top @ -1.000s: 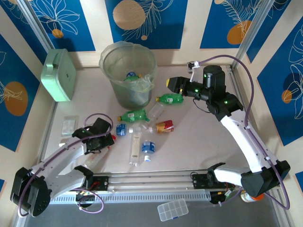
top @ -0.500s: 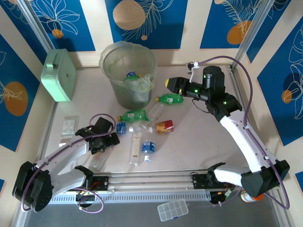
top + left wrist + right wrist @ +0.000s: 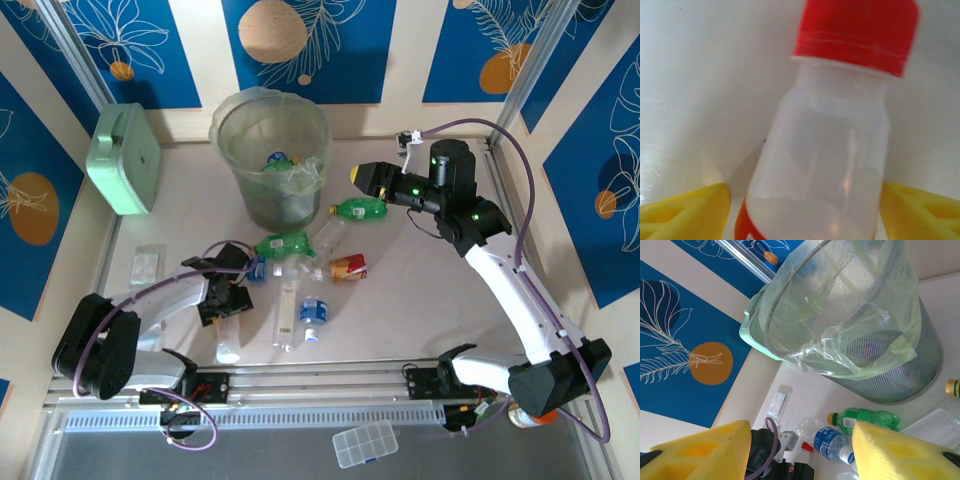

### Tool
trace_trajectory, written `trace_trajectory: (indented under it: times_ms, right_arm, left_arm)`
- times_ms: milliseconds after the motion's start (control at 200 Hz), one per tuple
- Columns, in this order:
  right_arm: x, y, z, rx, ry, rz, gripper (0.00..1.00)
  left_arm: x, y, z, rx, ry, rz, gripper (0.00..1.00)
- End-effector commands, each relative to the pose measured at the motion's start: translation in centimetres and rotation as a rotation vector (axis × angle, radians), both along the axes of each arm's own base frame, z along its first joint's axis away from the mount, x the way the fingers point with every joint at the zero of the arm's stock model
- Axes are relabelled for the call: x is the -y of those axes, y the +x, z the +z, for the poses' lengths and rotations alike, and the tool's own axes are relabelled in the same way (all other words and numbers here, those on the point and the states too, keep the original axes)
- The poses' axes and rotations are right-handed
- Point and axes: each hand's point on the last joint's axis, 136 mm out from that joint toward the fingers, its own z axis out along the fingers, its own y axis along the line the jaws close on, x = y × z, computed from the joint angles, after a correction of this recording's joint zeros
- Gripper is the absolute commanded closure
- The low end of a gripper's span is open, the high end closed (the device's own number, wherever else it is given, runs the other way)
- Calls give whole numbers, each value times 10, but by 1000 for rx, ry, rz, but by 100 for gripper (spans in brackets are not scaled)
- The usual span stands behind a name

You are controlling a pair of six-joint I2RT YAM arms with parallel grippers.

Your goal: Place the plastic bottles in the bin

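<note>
1 camera overlooks the pale table (image 3: 420,300) from above; the left wrist's hugs a red-capped translucent bottle (image 3: 840,150); the right wrist's shares the grey-green mesh bin (image 3: 920,355) with it.

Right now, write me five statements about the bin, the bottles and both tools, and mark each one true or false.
1. The bin stands upright with a yellow-capped bottle inside. True.
2. The left tool straddles a blue-capped bottle. False: the clear bottle between its fingers has a red cap.
3. The right tool grips a bottle. False: its fingers stand open with nothing between them.
4. A green bottle lies on the table, right of the bin in the top view. True.
5. The mint-green box sits right of the bin. False: it is on the bin's left.
</note>
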Motion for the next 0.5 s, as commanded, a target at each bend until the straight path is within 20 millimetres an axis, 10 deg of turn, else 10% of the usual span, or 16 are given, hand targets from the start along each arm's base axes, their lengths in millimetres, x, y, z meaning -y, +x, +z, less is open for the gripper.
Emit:
trace_trajectory:
  times_ms: [0, 495]
  right_arm:
    - [0, -3, -3, -10, 12, 12, 43]
    - [2, -2, -9, -23, 16, 6, 44]
  left_arm:
    - [-2, 3, 8, 21, 0, 4, 27]
    - [0, 10, 26, 88, -19, 6, 47]
